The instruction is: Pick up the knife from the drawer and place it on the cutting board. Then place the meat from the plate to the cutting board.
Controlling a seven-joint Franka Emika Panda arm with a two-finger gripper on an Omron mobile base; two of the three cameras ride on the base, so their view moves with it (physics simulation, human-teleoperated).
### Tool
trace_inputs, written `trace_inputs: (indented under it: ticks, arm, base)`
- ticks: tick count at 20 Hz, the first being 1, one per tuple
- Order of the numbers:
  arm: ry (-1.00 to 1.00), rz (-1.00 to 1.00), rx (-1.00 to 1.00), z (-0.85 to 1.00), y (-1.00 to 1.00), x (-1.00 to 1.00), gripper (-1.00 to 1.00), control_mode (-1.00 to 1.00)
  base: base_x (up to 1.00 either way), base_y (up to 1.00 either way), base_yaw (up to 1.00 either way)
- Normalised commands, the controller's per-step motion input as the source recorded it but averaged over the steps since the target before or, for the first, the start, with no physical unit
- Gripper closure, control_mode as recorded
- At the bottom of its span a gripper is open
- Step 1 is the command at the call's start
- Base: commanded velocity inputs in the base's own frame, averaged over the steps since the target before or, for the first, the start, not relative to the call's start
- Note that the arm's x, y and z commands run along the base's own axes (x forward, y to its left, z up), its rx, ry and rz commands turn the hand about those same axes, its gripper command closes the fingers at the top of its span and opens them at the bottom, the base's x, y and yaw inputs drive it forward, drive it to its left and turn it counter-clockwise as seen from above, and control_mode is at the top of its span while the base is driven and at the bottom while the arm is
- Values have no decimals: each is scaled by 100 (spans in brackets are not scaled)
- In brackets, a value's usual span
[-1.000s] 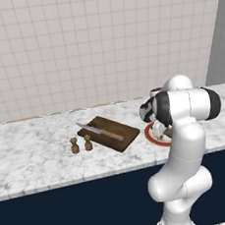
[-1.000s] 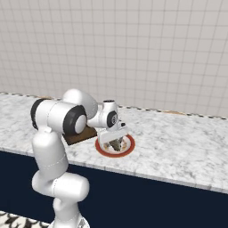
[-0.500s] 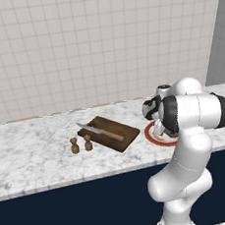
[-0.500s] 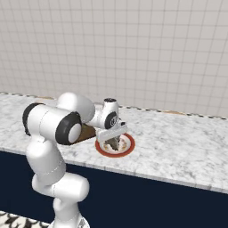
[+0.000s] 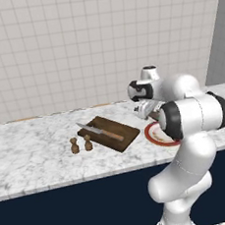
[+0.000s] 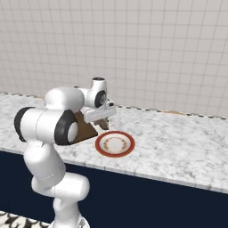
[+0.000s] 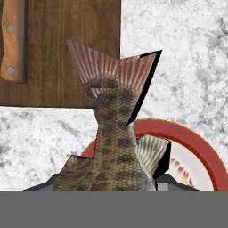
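Right at your pincer [image 7: 113, 187], a scaly brown fish with a pink-ribbed tail fan fills the hand view: that is the meat [image 7: 113, 147]. Its body runs down between the dark finger tips, so your pincer looks clenched on the meat. Just past the tips, under the fish, you see the plate [image 7: 200, 149], its red rim curving off to one side. Beyond the tail lies the cutting board [image 7: 67, 53], and its near edge and corner sit just ahead of you, with a strip of bare marble counter [image 7: 40, 133] between board and plate. Farther over on the board, the knife [image 7: 12, 40] shows its tan handle, well apart from the fish tail. From the left base view, your pincer [image 5: 145, 111] hangs above the gap between board [image 5: 109, 133] and plate [image 5: 155, 135]. Two small wooden shakers [image 5: 81, 144] stand in front of the board, by its left corner, leaving open marble around you.
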Motion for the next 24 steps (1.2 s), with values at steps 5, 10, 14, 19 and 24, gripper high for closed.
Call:
trace_inputs:
  ticks: [5, 10, 14, 19, 24]
  arm:
    - [9, -7, -6, 49, 94, 96, 100, -100]
    - [0, -12, -1, -7, 100, 52, 100, -100]
    - [-1, -17, 0, -31, 75, -10, 100, -100]
    - [0, -12, 1, -34, 2, -32, 100, -100]
    - [0, -2, 3, -45, -8, -2, 100, -100]
  base:
    - [0, 0, 0]
    - [0, 0, 0]
    - [0, 0, 0]
    - [0, 0, 0]
    - [0, 0, 0]
